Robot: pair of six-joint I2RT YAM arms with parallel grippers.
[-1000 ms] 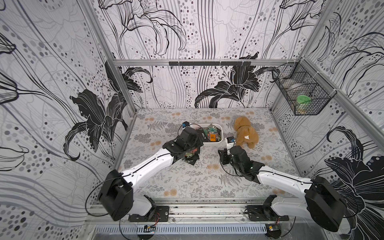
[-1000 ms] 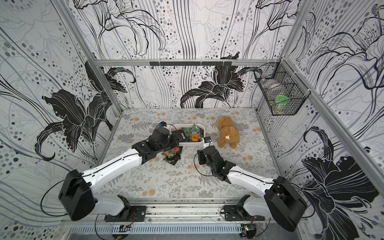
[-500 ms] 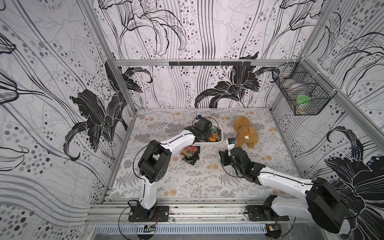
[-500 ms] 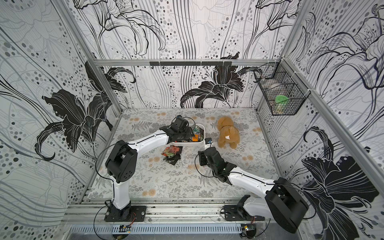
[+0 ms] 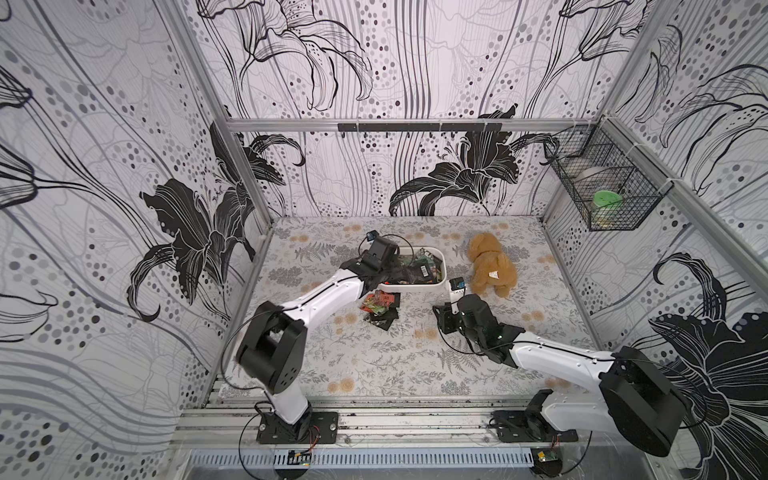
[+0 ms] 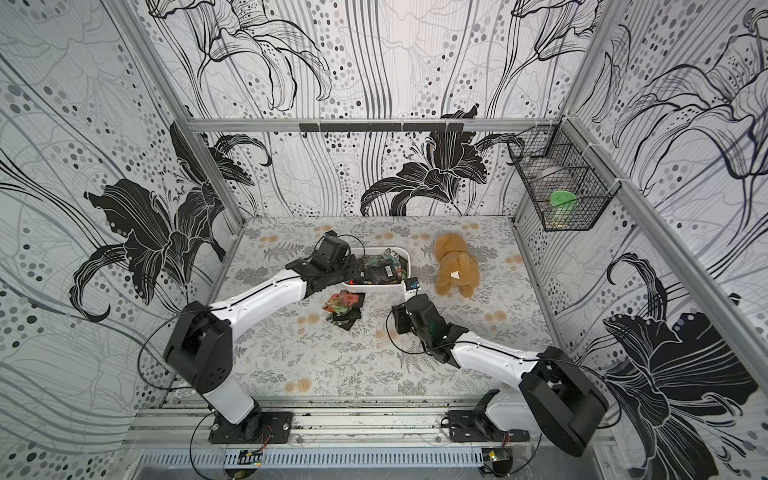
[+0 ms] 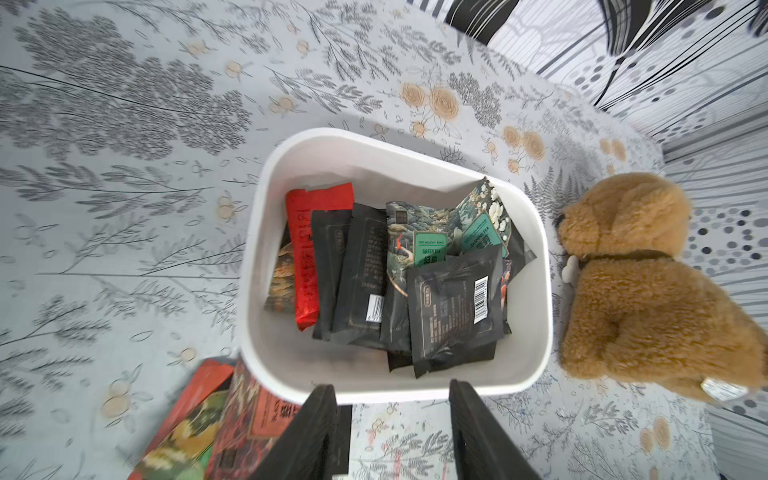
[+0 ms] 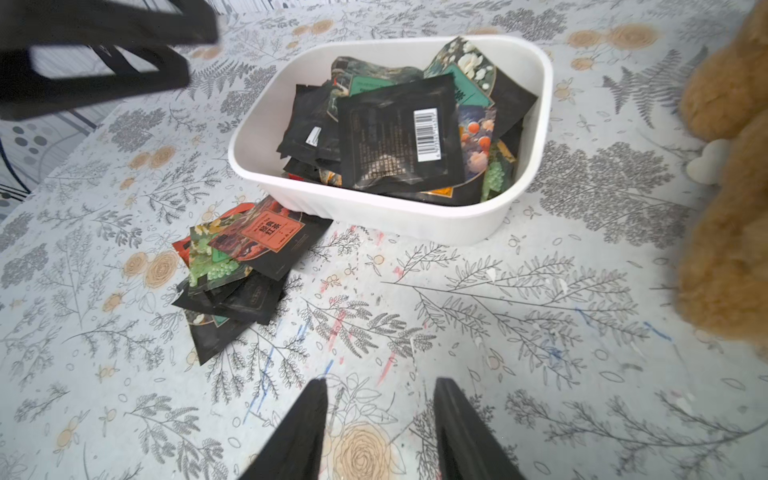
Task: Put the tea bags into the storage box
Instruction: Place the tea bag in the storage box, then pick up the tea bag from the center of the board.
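Left wrist view: left gripper (image 7: 390, 386) jaws apart, empty, above the storage box (image 7: 374, 153) rim. Tea bags (image 7: 453, 307) are heaped inside, including a red sachet (image 7: 307, 257) largely hidden in the right wrist view. Right wrist view alone shows right gripper (image 8: 380, 381) jaws apart, empty, and the whole loose pile (image 8: 249, 257) touching the box wall. In both top views the box sits mid-frame.

In the storage box (image 7: 374, 162): green label (image 7: 429, 250) on one tea bag (image 7: 415, 232) reads "GREEN TEA"; the finer line above is illegible. Teal label (image 7: 482, 237) just beside it, tilted: "JASMINE TEA". White barcode (image 7: 481, 299) on a black sachet, digits unreadable. The pile (image 5: 380, 307) lies at seven o'clock from the box in both top views: red label (image 8: 270, 230), Chinese characters.
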